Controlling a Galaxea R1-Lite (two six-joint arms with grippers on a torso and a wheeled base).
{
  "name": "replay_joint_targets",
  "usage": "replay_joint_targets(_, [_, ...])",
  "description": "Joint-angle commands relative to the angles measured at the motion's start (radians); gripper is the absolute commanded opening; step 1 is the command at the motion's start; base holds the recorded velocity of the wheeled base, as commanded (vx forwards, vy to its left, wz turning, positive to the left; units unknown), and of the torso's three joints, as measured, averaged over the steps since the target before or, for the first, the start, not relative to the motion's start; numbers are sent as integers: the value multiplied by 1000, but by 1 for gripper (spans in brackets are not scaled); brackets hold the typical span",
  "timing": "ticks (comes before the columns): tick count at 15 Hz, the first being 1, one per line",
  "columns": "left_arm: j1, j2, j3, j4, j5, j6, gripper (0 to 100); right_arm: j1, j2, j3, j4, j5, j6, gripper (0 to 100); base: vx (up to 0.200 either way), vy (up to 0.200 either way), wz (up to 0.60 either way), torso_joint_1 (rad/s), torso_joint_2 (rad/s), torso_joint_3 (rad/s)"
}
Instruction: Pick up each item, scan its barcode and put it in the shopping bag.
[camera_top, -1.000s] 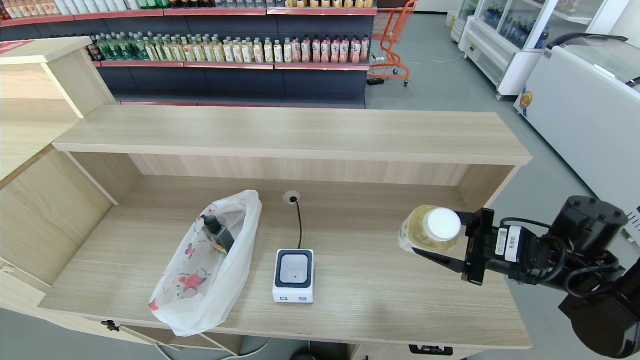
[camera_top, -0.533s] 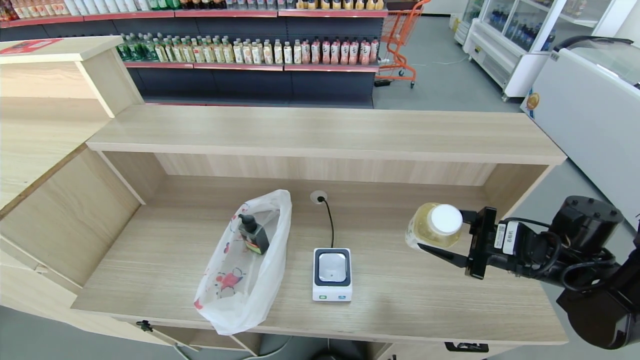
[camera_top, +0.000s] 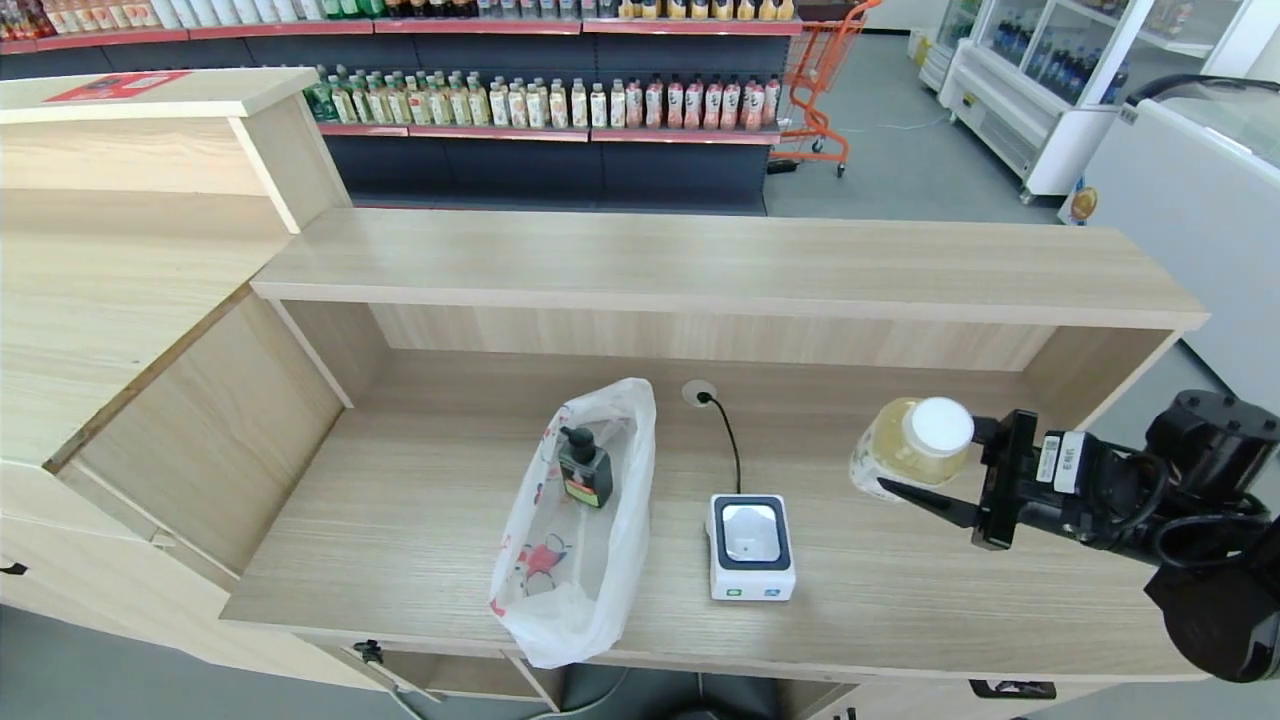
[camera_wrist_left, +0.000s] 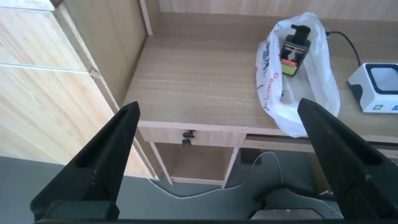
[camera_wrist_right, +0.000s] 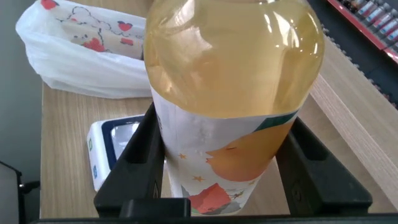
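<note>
The counter (camera_top: 420, 520) is pale wood-grain board, matt and smooth. At lower centre, the bag (camera_top: 572, 628) is thin, crinkled, translucent plastic with a soft sheen. The scanner (camera_top: 751, 545) is glossy white plastic. At right, the bottle (camera_top: 890, 450) is clear shiny plastic, its cap (camera_top: 941, 426) matt white, and the right gripper (camera_top: 905, 460) matt black.

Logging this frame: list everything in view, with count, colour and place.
drink bottle: one, yellowish liquid, white cap, held above the counter's right part
shopping bag: one, white with red print, on the counter left of the scanner
pump bottle: one, dark, inside the shopping bag
scanner: one, white with dark top, mid-counter
cable: one, black, from scanner rearward
counter: one, light wood
shelf bottles: many, mixed colours, behind
cart: one, orange, beside shelves
freezers: at least two, white, far right
right gripper: shut on the drink bottle
left gripper: open, off the counter's front
</note>
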Motion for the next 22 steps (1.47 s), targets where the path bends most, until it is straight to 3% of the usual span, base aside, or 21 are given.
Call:
replay_joint_targets(1, [0, 0, 0, 0, 0, 0, 100, -106, 39, -21, 0, 73, 18, 0, 0, 200, 0, -2, -2, -2])
replay_joint_targets(6, [0, 0, 0, 0, 0, -4, 100, -86, 132, -112, 0, 99, 82, 0, 0, 40, 0, 0, 0, 1])
replay_joint_targets(10, [0, 0, 0, 0, 0, -4, 100, -80, 203, -89, 0, 194, -8, 0, 0, 0, 0, 0, 0, 0])
replay_joint_targets(14, [0, 0, 0, 0, 0, -4, 100, -35, 287, -121, 0, 197, -51, 0, 0, 0, 0, 0, 0, 0])
replay_joint_targets(17, [1, 0, 0, 0, 0, -4, 100, -11, 375, -233, 0, 265, -120, 0, 0, 0, 0, 0, 0, 0])
replay_joint_targets(22, [0, 0, 0, 0, 0, -4, 100, 26, 490, -406, 0, 269, -120, 0, 0, 0, 0, 0, 0, 0])
